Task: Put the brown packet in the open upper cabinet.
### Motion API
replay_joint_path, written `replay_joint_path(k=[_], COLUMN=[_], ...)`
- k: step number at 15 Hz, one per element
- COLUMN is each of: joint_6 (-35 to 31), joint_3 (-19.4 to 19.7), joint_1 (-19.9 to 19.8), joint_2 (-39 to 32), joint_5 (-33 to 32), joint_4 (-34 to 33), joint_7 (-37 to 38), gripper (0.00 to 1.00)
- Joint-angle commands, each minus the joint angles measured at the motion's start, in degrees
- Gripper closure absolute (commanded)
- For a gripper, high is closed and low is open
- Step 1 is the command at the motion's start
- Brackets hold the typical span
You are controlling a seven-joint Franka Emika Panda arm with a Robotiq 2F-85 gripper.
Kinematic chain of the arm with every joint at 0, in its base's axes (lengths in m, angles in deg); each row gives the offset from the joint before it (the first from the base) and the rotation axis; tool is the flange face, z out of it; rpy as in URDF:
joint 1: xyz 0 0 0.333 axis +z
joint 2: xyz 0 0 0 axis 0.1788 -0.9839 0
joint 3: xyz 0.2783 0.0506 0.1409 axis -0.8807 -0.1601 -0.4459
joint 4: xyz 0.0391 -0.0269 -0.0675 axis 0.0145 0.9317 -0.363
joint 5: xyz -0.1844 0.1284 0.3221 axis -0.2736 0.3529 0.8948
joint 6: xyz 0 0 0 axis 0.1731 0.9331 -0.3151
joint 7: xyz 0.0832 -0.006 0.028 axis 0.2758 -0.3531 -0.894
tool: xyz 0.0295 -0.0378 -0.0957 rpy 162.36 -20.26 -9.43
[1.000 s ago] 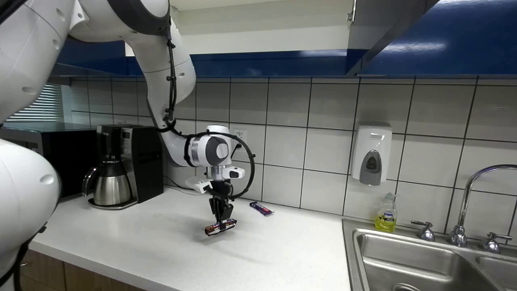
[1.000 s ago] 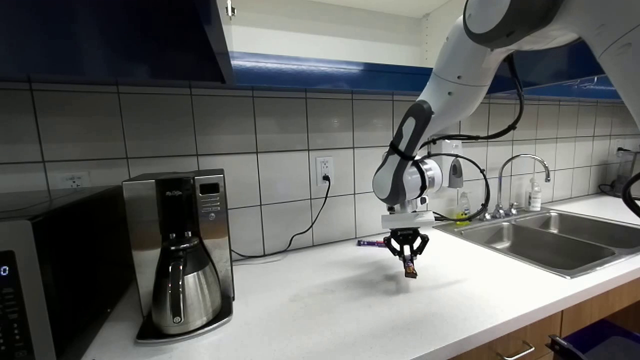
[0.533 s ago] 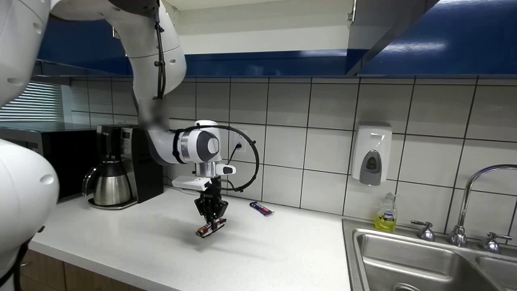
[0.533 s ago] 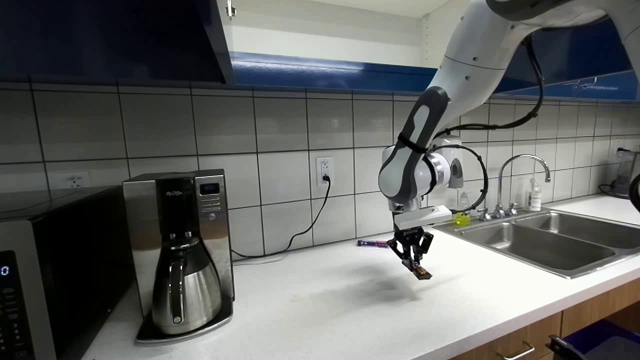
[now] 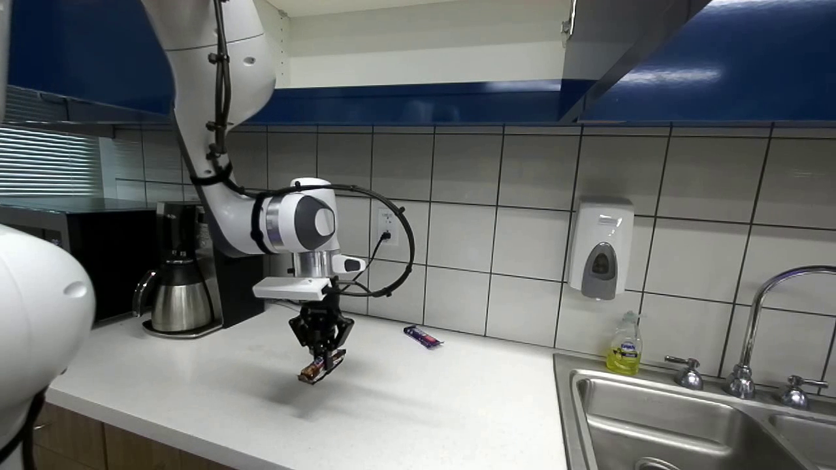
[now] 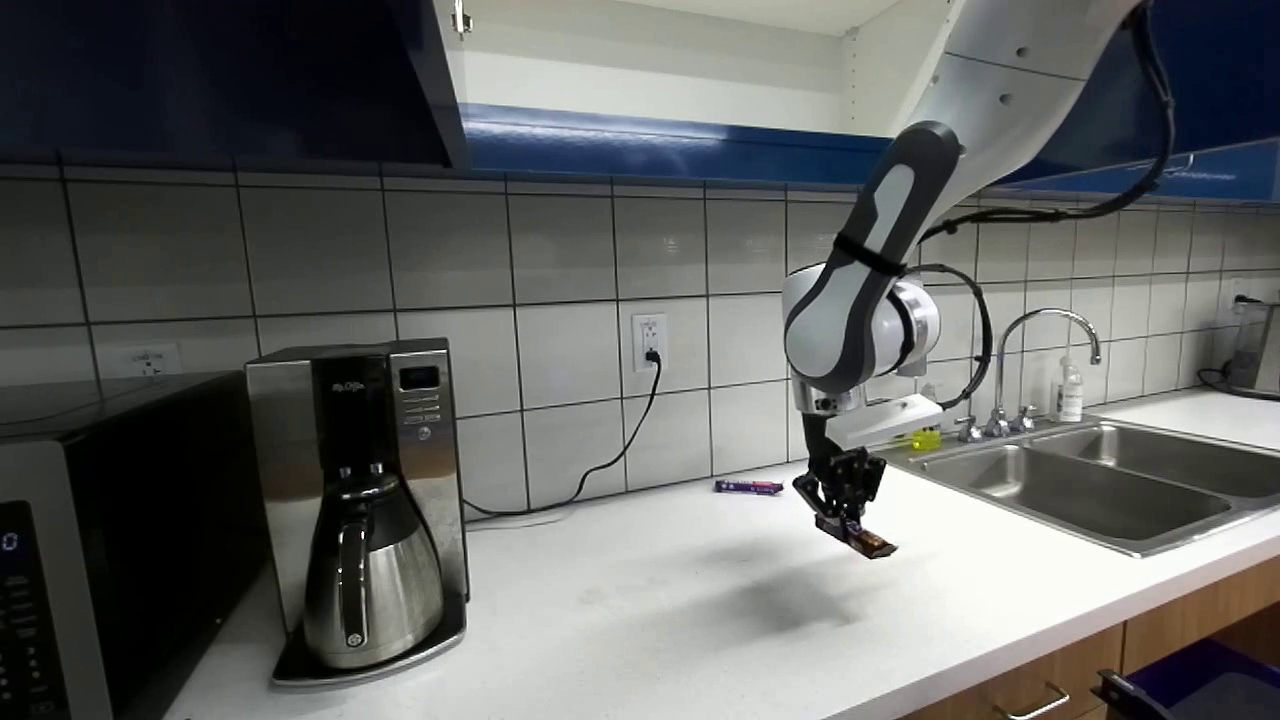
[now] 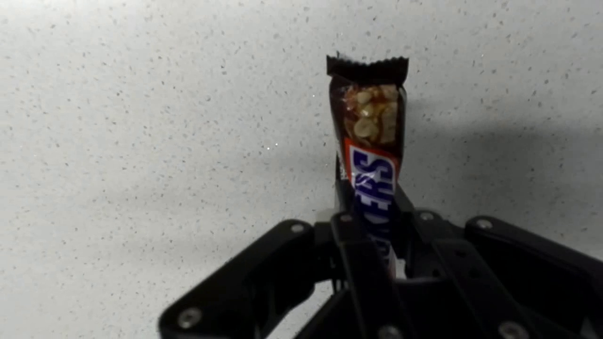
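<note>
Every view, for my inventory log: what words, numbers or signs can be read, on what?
"KERS": brown packet, rest hidden or blurred at the claw.
"Mr. Coffee", small: coffee maker.
"0": microwave display, cut by the frame edge.
Probably "Dawn", blurred: yellow soap bottle.
Too small or blurred: purplish wrapper, wall dispenser, white bottle, coffee maker controls, microwave keypad.

The Franka Emika Panda arm (image 6: 985, 130) slopes down to its wrist (image 5: 313, 225) in both exterior views, the black Robotiq tool (image 5: 323, 359) directed downward beneath it, the paired fingers (image 7: 404, 209) set close together in a clasp.
</note>
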Motion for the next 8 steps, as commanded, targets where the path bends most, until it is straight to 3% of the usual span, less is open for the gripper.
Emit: replay_joint_path(k=[1, 8], joint_6=[-1.07, 1.57], joint_3=[-1.96, -4.7], joint_1=[-2.39, -4.14], joint_2=[10.88, 31.84], joint_5=[-1.35, 1.38], joint_4=[8.05, 14.9], joint_7=[-2.18, -2.85], gripper=[0.95, 0.95])
